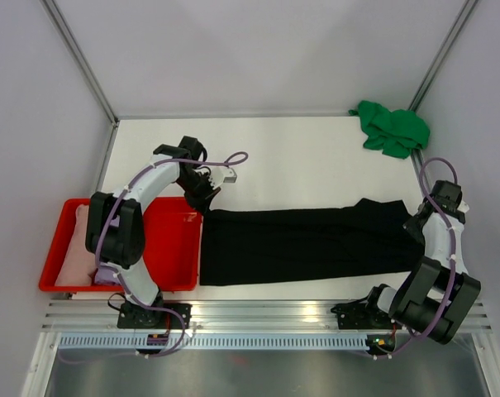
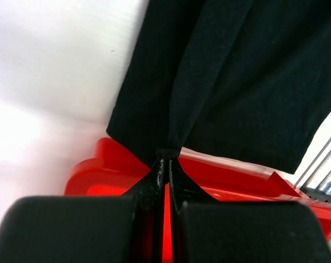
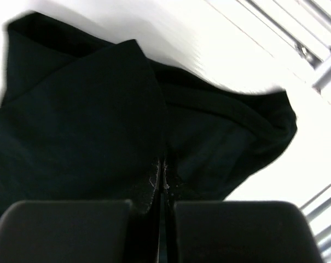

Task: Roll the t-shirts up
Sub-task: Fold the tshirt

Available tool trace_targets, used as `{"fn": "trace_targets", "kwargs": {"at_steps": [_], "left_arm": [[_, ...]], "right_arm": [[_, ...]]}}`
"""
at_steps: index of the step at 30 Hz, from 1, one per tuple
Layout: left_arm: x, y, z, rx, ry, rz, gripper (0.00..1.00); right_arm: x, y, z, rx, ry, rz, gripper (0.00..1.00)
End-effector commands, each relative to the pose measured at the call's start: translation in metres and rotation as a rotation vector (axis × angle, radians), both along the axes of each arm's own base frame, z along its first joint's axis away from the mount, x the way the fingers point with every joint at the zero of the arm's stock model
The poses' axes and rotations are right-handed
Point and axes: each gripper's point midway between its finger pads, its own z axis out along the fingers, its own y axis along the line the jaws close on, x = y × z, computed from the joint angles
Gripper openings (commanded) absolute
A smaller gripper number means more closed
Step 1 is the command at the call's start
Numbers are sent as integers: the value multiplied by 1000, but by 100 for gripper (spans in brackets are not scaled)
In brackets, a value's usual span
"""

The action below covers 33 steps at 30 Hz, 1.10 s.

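A white table (image 1: 299,157) is enclosed by plain pale walls (image 1: 258,50), with slanted metal posts (image 1: 78,58) at the two far corners. Ribbed aluminium rails (image 1: 266,313) run along the near edge. Lighting is bright and even.

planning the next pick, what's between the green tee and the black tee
Only bare white table lies between the green tee and the black tee, as the top view shows.
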Motion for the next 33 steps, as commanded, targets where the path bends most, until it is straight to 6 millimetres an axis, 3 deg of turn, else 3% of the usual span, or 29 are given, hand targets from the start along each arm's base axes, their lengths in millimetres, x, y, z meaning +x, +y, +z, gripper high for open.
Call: {"fn": "trace_targets", "kwargs": {"at_steps": [1,9,19,31,33], "left_arm": [[-3,-1,11,-12,-70,-100,2],[-4,-2,20,-21,-90,-131,2],[-44,7,-18,80,-2,-223,2],[-25,20,-34,195,-62,-259,3],[-26,18,-35,198,-57,-266,12]], "right_arm": [[-16,-13,-3,-34,16,-94,0],[-21,-20,10,-52,23,-142,0],[-32,-15,2,-51,46,-161,0],[-32,-19,-2,-65,52,-170,0],[-34,-20,-2,-70,60,-174,8]]}}
